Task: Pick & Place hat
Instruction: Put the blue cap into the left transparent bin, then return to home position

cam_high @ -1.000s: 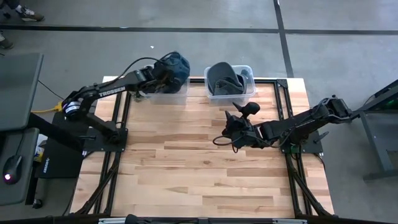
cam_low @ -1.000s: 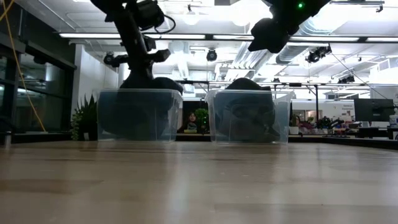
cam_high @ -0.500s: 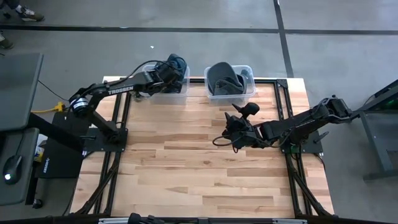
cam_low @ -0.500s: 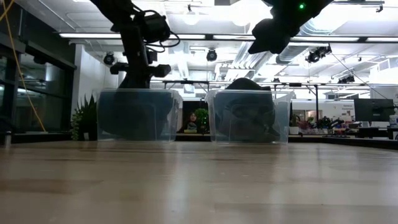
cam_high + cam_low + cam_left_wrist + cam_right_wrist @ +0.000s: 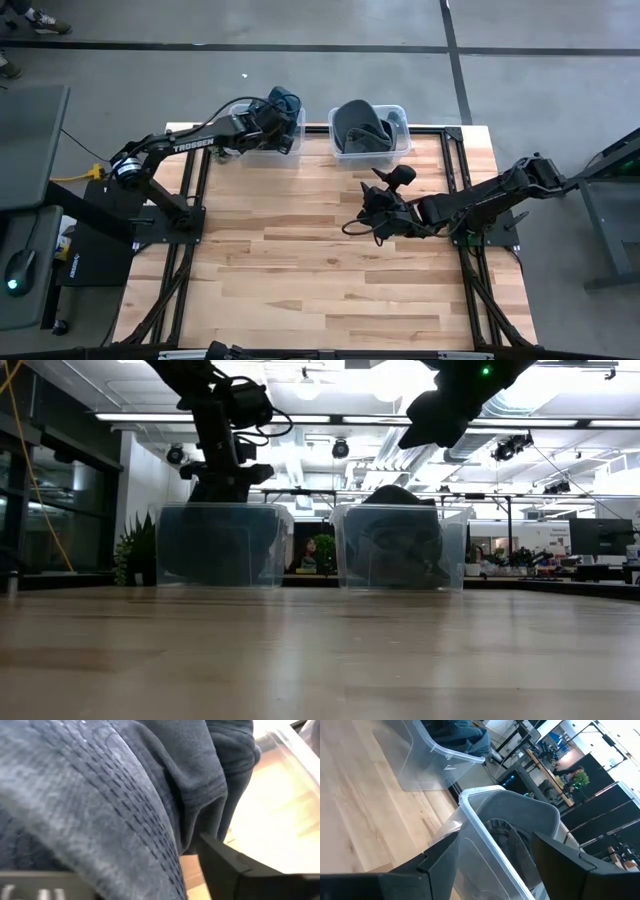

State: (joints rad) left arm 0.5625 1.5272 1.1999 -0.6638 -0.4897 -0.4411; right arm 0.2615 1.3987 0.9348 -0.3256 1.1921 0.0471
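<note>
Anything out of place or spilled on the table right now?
Nothing stands out. Both clear bins sit upright at the table's far edge: blue hat in the left bin, grey hat in the right bin. Nothing spilled.

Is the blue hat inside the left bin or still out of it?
Inside: the blue hat sits in the left bin, with the left gripper over it.

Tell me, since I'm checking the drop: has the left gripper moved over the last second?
Yes. The left gripper has dropped down into the left bin, judged against that bin's rim, taking the blue hat with it.
</note>
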